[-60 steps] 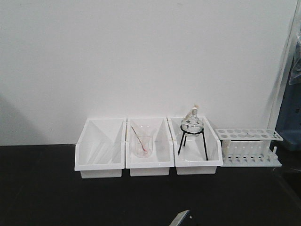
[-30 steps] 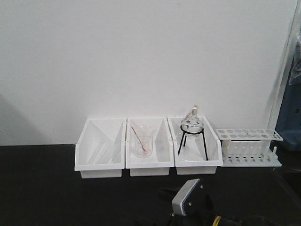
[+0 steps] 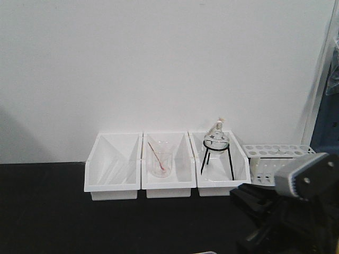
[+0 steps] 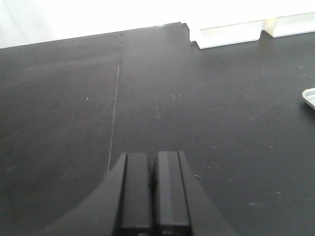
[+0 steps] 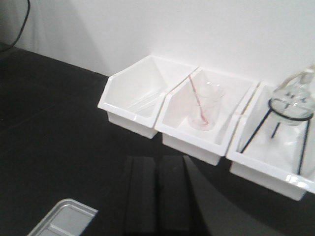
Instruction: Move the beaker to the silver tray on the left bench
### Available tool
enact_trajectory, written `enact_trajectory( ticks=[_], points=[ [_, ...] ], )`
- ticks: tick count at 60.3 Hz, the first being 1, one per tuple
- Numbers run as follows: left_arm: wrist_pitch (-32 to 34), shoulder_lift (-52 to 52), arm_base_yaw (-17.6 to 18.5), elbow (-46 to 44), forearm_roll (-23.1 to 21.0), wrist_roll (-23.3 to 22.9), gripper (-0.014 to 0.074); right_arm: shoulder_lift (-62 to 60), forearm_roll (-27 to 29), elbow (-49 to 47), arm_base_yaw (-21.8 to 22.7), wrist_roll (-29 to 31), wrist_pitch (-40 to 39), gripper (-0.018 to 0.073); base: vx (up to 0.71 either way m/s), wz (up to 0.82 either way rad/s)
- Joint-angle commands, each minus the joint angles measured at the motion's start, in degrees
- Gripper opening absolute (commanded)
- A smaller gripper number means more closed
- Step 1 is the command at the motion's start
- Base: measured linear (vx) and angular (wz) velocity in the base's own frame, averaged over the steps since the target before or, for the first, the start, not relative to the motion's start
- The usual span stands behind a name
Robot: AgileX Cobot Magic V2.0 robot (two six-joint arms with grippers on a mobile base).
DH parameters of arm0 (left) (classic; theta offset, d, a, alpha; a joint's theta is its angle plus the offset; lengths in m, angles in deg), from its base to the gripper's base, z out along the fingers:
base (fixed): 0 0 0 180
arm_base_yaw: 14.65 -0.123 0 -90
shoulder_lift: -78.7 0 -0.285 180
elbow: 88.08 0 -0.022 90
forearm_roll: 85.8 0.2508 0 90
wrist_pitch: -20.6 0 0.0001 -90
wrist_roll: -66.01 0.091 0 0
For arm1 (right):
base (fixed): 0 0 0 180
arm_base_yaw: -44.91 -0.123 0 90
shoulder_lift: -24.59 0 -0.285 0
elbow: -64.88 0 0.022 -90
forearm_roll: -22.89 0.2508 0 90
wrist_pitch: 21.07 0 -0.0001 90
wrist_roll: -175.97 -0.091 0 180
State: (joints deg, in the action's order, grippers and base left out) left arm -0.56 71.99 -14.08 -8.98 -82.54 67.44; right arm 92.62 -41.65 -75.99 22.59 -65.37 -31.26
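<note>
The left gripper (image 4: 152,158) has its two black fingers (image 4: 136,189) pressed together with nothing between them, low over the bare black bench (image 4: 59,108). Well to its right, a corner of the silver tray (image 4: 310,97) lies at the edge of the wrist view.

The right gripper (image 5: 157,160) also shows its fingers (image 5: 140,196) closed side by side and empty. It points toward the row of three white bins (image 5: 135,115) at the far wall. The silver tray (image 5: 64,217) lies on the bench to its near left.

The middle bin (image 3: 168,186) holds a clear beaker with a pink-red rod (image 3: 160,164). Just behind it, in the same bin, is a fainter straight glass outline, the beaker (image 3: 168,146); its edges are hard to make out. The right bin (image 3: 241,177) holds a round-bottomed flask (image 3: 216,138) on a black tripod (image 3: 217,159). The left bin (image 3: 98,182) stands beside them, and a white test-tube rack (image 3: 265,159) stands further right. The right arm (image 3: 296,211) fills the near right of the front view, partly covering the rack.
</note>
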Motion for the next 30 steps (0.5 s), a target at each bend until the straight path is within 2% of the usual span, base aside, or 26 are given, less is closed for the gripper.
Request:
enact_trajectory(
  ticks=[1,10,30],
  points=[
    [4.3,0.4,0.3,1.1,-0.2,-0.1,0.0001,-6.1,-5.2,0.6,0.1,-1.7,0.7,-0.0014,0.00,0.00],
    [4.3,0.4,0.3,1.1,-0.2,-0.1,0.0001,-13.5,-9.4,4.1,0.1,-1.7,0.7,-0.0014,0.00,0.00],
    [4.3,0.4,0.3,1.1,-0.2,-0.1,0.0001,-19.3,-9.7,5.6,0.1,-1.7,0.5,-0.0014,0.00,0.00]
  ],
)
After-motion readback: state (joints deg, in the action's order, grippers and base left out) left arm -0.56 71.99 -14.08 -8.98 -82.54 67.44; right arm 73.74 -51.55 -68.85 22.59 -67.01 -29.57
